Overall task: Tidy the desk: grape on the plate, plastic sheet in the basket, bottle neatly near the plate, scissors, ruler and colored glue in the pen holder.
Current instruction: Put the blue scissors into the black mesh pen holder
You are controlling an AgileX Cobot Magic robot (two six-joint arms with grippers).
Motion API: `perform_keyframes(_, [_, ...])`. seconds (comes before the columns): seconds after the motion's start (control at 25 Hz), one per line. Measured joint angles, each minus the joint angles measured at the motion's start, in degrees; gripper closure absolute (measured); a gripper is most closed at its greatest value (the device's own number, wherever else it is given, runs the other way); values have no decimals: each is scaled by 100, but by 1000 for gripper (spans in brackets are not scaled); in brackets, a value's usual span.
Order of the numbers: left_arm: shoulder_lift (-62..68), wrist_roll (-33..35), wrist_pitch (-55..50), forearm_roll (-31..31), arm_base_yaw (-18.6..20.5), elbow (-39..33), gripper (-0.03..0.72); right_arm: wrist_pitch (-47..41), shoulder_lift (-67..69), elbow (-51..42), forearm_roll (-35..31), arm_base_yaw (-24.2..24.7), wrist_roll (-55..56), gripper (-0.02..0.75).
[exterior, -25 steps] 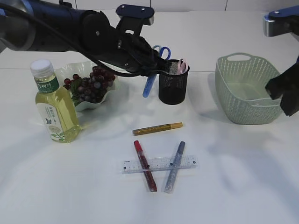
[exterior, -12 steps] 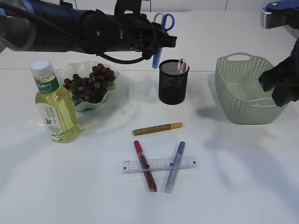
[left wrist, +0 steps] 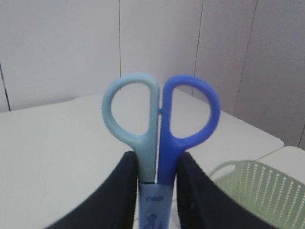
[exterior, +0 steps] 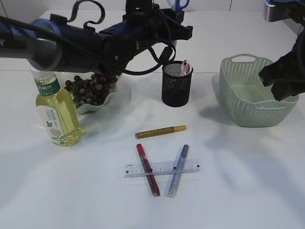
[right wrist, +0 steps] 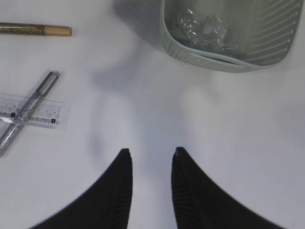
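Observation:
My left gripper [left wrist: 156, 160] is shut on the scissors [left wrist: 160, 112], whose pale-blue and dark-blue handles point up. In the exterior view the scissors [exterior: 177, 4] are high above the black mesh pen holder [exterior: 177, 84], which holds a pink item. A gold glue pen [exterior: 160, 131], a red one [exterior: 148, 170] and a silver one [exterior: 177, 171] lie on the table, the last two crossing the clear ruler [exterior: 162, 168]. Grapes [exterior: 91, 86] sit on the plate [exterior: 66, 72] beside the bottle [exterior: 55, 109]. My right gripper [right wrist: 151, 151] is open and empty near the basket [right wrist: 224, 59], which holds the plastic sheet [right wrist: 205, 26].
The left arm [exterior: 86, 40] stretches across the back of the table over the plate. The green basket [exterior: 252, 93] stands at the right. White table surface lies in front of the ruler and pens.
The left arm has lifted the scissors from beside the pen holder to high above it. The right arm has shifted slightly by the basket.

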State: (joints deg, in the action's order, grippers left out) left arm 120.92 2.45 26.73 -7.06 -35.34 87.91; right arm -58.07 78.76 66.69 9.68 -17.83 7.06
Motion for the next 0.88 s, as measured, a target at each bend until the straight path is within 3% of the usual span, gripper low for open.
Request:
perform_keyframes(0.4, [683, 0, 1448, 215, -26, 0, 509, 167, 0, 0, 0, 0, 10, 498])
perform_keyframes(0.88, [1242, -4, 1451, 215, -26, 584, 509, 311, 0, 0, 80, 0, 10, 498])
